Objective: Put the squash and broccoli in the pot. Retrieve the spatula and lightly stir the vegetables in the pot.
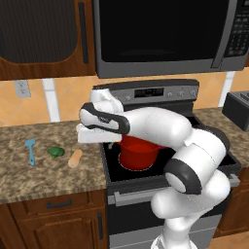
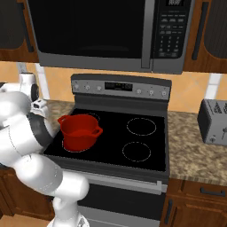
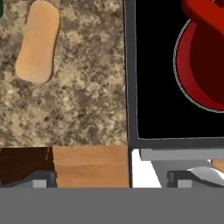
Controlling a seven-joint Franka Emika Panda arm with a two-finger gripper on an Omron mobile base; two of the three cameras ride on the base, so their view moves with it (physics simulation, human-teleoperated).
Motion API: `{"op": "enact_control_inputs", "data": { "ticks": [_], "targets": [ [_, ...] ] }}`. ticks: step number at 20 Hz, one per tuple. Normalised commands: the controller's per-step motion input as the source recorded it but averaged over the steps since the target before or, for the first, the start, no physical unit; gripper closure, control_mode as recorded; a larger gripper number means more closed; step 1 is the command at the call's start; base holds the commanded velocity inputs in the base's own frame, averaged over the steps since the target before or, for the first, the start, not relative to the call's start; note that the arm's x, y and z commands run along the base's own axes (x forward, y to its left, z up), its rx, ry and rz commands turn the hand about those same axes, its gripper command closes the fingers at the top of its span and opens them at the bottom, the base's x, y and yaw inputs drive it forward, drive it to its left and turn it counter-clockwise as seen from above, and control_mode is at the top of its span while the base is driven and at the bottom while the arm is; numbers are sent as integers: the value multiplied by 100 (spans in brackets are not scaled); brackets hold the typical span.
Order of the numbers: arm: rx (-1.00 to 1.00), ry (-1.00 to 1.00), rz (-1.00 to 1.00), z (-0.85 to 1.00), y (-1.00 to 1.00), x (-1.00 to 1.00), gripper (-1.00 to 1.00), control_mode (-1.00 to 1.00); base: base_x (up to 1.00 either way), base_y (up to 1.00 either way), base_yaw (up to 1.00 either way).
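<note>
I am looking at a simulated kitchen through three cameras. In the left base view, my white arm bends across the picture from the lower right, its hand hanging over the seam where the speckled brown worktop [image 1: 44, 168] meets the black stove [image 1: 170, 146]. The claw [image 3: 111, 177] shows in the hand view as two small dark tips at the bottom edge, standing wide apart with nothing between them.

On the worktop left of the stove lie three small things in a loose row. The light-blue spatula [image 1: 31, 151] is farthest left, its head toward the wall. Just right of it sits the dark green broccoli [image 1: 56, 152]. Just right of that lies the tan squash [image 1: 75, 158], tilted, well apart from the hand above it. In the hand view the squash [image 3: 38, 41] lies at the upper left on the stone surface.

The red pot [image 1: 138, 153] stands on the stove's front left burner, partly hidden behind my forearm in the left base view. In the right base view the pot [image 2: 79, 131] is in plain sight, upright, with a loop handle facing the camera. I cannot see anything inside it.

A microwave [image 2: 111, 33] hangs above the stove, and a toaster [image 2: 215, 122] sits on the worktop to the right
</note>
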Motion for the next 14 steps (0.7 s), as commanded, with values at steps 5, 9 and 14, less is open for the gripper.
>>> {"op": "enact_control_inputs", "data": {
  "ticks": [5,9,14],
  "targets": [
    [-6,17,0,-23,15,3,-100,-100,0,0,0],
    [-1,5,0,-41,21,14,-100,-100,0,0,0],
    [0,1,0,-27,41,29,-100,-100,0,0,0]
  ]
}}
